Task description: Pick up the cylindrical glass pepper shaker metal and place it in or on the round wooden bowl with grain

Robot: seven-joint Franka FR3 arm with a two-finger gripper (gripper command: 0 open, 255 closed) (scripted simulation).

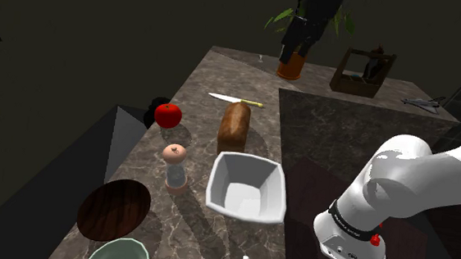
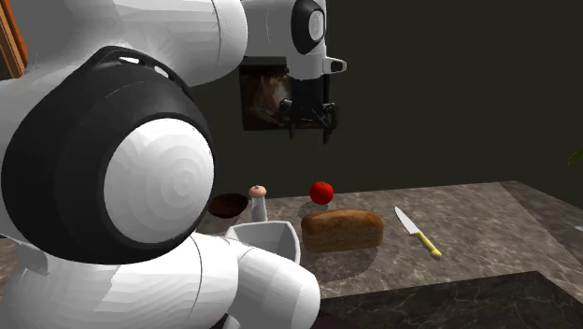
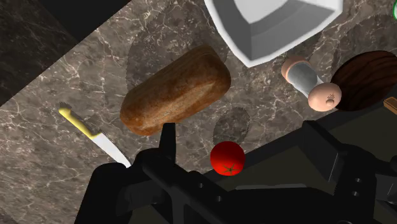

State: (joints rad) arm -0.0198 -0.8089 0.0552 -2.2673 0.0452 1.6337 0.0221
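Observation:
The pepper shaker stands upright on the marble counter, a clear cylinder with a tan rounded top. In the shoulder view the dark round wooden bowl lies just in front of it and to the left. Both are also in the second exterior view, shaker beside bowl, and in the wrist view, shaker next to bowl. My gripper hangs high above the counter, open, nothing between its fingers. It is far from the shaker, up over the loaf and tomato. The fingers stand wide apart.
A white square bowl sits right of the shaker, a bread loaf behind it, and a red tomato to the left. Beyond the loaf lies a yellow-handled knife. A potted plant and a wooden caddy stand far back. A green bowl is nearest.

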